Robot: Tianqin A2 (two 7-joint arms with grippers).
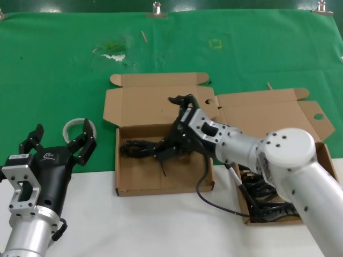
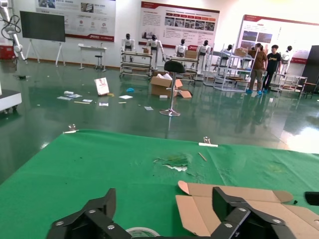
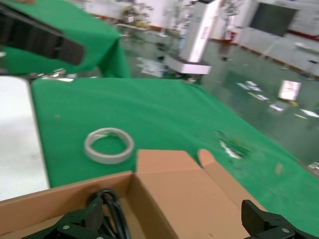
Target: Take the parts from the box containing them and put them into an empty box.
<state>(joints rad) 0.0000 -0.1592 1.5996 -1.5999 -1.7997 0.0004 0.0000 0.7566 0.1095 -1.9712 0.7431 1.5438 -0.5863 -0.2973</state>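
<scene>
The box (image 1: 199, 184), whose lid has a notch and a tiny dot, sits in the middle. One coiled black power cord (image 1: 138, 147) lies in it along its far wall. My right gripper (image 1: 171, 127) hangs open over that box, one finger by the lid and the other down at the cord's end. In the right wrist view the cord (image 3: 110, 209) lies beside one finger (image 3: 75, 225), and nothing sits between the jaws. The box containing the parts (image 1: 328, 155) stands to the right with more black cords (image 1: 263, 201) inside. My left gripper (image 1: 59, 140) waits open at the lower left.
A grey-white ring of tape (image 1: 78, 128) lies on the green cloth just beyond the left gripper, and the ring (image 2: 142, 232) shows between its fingers in the left wrist view. A thin black cable (image 1: 202, 194) trails over the middle box's front wall towards the right box. White table surface runs along the front.
</scene>
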